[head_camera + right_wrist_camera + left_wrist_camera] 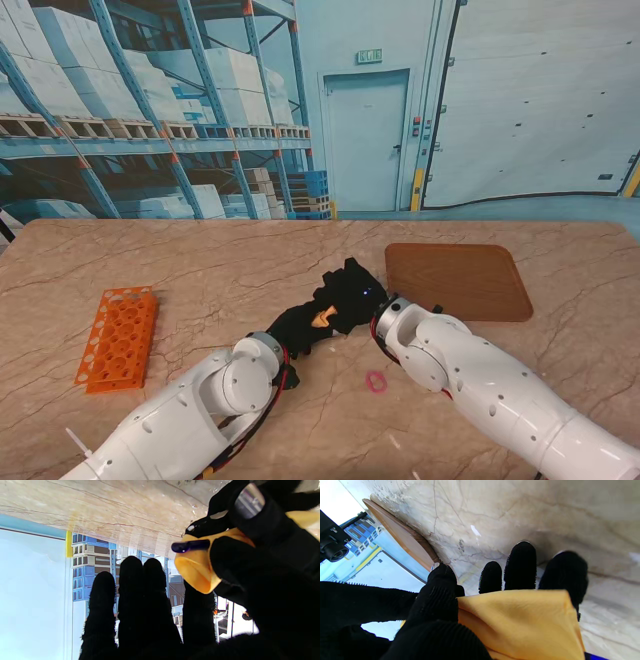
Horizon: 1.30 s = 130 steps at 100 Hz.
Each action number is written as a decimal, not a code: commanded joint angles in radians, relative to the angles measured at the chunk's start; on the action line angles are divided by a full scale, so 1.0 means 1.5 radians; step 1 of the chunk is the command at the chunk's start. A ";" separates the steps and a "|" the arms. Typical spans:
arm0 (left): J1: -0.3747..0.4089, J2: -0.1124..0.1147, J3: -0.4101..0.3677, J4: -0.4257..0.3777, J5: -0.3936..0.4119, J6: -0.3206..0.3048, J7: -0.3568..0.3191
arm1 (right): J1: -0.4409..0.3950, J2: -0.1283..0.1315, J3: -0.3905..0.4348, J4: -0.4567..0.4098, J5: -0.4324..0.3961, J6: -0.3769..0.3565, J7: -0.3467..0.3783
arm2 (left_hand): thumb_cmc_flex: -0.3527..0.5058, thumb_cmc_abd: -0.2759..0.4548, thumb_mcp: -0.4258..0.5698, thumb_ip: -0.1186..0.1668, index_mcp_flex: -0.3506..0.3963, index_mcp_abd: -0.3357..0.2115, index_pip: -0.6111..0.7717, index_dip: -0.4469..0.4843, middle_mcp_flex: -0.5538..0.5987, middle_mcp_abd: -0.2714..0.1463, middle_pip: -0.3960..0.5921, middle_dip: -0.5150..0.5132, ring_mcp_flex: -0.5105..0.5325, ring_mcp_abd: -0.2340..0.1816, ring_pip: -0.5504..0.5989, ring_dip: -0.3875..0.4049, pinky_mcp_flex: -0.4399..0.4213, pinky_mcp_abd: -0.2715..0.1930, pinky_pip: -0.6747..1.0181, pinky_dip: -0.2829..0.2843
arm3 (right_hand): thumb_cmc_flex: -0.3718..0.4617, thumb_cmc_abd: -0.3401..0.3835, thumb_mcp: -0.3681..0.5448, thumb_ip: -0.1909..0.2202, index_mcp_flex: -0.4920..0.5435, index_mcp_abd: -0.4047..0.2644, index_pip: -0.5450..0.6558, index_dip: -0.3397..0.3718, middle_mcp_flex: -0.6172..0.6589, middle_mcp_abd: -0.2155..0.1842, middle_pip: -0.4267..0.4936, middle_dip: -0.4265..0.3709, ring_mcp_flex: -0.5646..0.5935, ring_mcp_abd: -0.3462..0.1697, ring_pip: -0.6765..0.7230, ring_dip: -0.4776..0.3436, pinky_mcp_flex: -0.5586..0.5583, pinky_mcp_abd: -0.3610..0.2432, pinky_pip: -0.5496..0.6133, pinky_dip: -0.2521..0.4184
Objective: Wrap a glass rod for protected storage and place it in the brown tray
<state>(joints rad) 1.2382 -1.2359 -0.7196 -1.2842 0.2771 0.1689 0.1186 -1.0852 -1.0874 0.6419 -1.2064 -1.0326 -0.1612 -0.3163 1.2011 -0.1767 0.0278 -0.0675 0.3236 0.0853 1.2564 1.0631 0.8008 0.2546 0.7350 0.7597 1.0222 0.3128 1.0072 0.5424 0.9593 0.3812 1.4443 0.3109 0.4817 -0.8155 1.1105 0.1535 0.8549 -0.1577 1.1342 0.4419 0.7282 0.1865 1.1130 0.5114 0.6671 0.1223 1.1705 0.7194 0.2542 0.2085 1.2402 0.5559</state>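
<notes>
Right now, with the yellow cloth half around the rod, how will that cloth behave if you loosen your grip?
The yellow cloth looks floppy: it folds and drapes in the left hand, so it would likely unwrap. The dark rod pokes out one end and may slide free. The pink band lies unused on the table.

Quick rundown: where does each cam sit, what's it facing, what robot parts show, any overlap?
Stand: above the shoulders, facing down at the table; both arms, left hand and right hand meeting mid-table.
Left wrist: along its gloved fingers, over the yellow cloth toward the brown tray.
Right wrist: along its fingers; left hand grips the cloth, dark rod poking out.
Shared: the cloth, all three.
</notes>
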 commanded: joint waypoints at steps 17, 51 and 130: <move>0.016 -0.010 -0.005 -0.013 -0.014 0.009 0.003 | -0.008 0.001 0.003 -0.006 -0.009 -0.003 0.002 | -0.047 -0.004 0.085 -0.034 -0.068 -0.087 -0.012 -0.024 0.044 -0.049 0.127 0.039 0.119 -0.053 0.317 0.240 0.094 -0.268 0.430 0.220 | 0.021 0.020 0.015 -0.001 0.016 -0.050 0.006 0.008 -0.001 0.017 0.007 0.010 0.004 -0.006 0.019 0.011 -0.014 0.011 0.011 -0.004; 0.022 -0.011 -0.013 -0.012 -0.006 -0.008 0.019 | -0.038 0.012 0.042 -0.025 -0.032 -0.011 0.006 | -0.043 0.069 -0.043 -0.002 0.020 -0.011 -0.038 -0.231 0.219 -0.147 0.340 0.165 0.165 -0.077 0.442 0.253 0.108 -0.272 0.433 0.383 | 0.028 0.053 -0.036 -0.130 -0.044 -0.068 -0.026 -0.017 -0.040 0.015 -0.023 0.030 -0.029 -0.014 -0.013 0.005 -0.033 0.010 -0.013 -0.003; 0.036 -0.011 -0.033 -0.015 -0.036 -0.055 0.023 | -0.090 0.029 0.107 -0.043 -0.086 -0.041 -0.030 | -0.584 0.094 -0.016 0.058 0.038 0.015 -0.314 -0.318 0.136 -0.111 0.319 0.286 0.108 -0.082 0.445 0.323 0.108 -0.290 0.433 0.350 | 0.011 0.094 -0.077 -0.154 -0.179 -0.093 -0.080 -0.001 -0.152 0.004 -0.104 -0.022 -0.103 -0.029 -0.150 -0.058 -0.066 -0.001 -0.072 0.001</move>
<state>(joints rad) 1.2810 -1.2469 -0.7648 -1.2865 0.2343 0.0755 0.1621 -1.2135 -1.0420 0.8059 -1.2687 -1.1561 -0.2216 -0.3589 0.4016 -0.1173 0.0260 -0.0362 0.4018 0.1103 0.8273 0.5995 1.0276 0.0398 1.2174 1.1543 1.1910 0.0540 1.6156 0.9856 1.1079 0.0639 1.8323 0.8179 0.4680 -0.6971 0.9928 -0.0360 0.5974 -0.2752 0.9762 0.4468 0.5190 0.1880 0.9588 0.4877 0.5375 0.0925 0.9555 0.6412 0.1681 0.2087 1.1458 0.5558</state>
